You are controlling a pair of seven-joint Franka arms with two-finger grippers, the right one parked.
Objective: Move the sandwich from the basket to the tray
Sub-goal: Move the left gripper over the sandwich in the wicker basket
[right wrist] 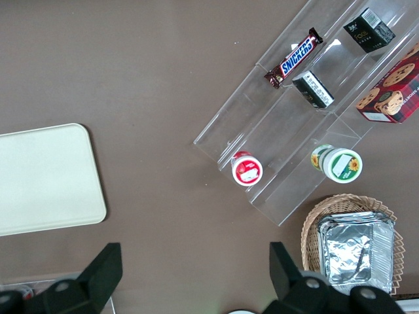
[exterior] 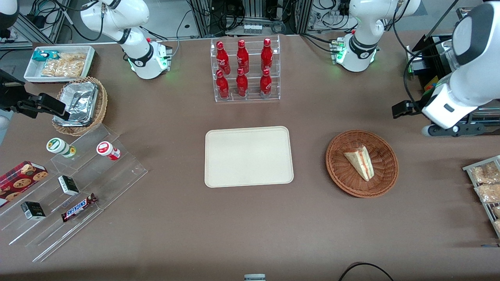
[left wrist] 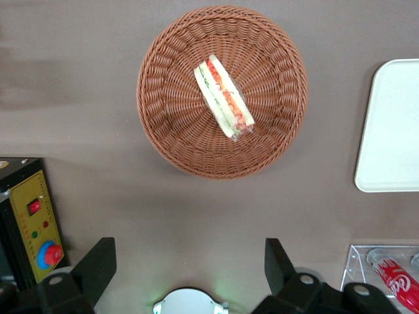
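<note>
The sandwich (exterior: 361, 162) (left wrist: 224, 98), a pale bread wedge with red and green filling, lies in the round reddish-brown wicker basket (exterior: 336, 171) (left wrist: 163, 131). Beside the basket, at mid-table, the cream tray (exterior: 248, 156) (left wrist: 393, 131) (right wrist: 46, 176) has nothing on it. My left gripper (exterior: 404, 109) (left wrist: 188, 252) hangs above the table toward the working arm's end, farther from the front camera than the basket and apart from it. It is open, its black fingers spread wide with nothing between them.
A clear rack of red bottles (exterior: 245, 70) stands farther from the front camera than the tray. Toward the parked arm's end are a tan basket with a foil container (exterior: 80, 105), a white snack bin (exterior: 58, 64) and a stepped acrylic shelf (exterior: 74, 183). Bagged snacks (exterior: 486, 183) lie at the working arm's end.
</note>
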